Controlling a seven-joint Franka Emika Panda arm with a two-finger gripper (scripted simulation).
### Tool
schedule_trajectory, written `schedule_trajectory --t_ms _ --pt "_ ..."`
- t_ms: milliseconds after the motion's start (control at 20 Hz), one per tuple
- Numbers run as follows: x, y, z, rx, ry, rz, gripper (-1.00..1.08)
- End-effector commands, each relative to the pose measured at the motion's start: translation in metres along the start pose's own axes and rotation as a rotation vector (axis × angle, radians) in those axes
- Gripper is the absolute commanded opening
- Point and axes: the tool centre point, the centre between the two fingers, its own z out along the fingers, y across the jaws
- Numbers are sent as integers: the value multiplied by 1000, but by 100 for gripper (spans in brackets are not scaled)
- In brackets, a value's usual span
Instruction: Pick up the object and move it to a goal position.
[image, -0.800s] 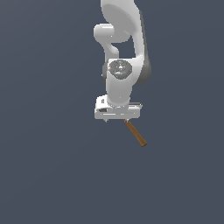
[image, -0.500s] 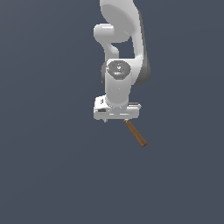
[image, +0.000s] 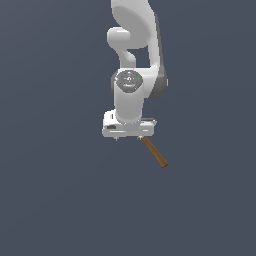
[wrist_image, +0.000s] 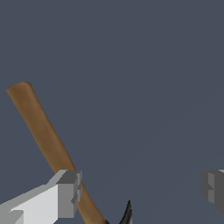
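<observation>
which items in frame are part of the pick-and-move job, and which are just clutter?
Part of the job:
- hammer: brown wooden handle, dark head only partly visible in the wrist view
- gripper: fingers spread wide, one finger beside the handle, the other well clear of it

Just lying about:
- nothing else shows; only the plain grey surface. No goal marker visible.

Plain, uniform dark blue-grey backdrop (image: 50, 200), evenly lit.

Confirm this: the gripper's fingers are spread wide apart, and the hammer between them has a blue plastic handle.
Not quite. The handle of the hammer is brown wood, not blue plastic, as the wrist view shows. The rest holds: the gripper has its fingers spread wide.
</observation>
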Motion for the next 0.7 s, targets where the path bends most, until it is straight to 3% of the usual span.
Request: schedule_trajectory --t_ms 0,650 --pt "0 -1 0 0 0 -2 100" --pt "-19 -32 34 -6 24 -141 100"
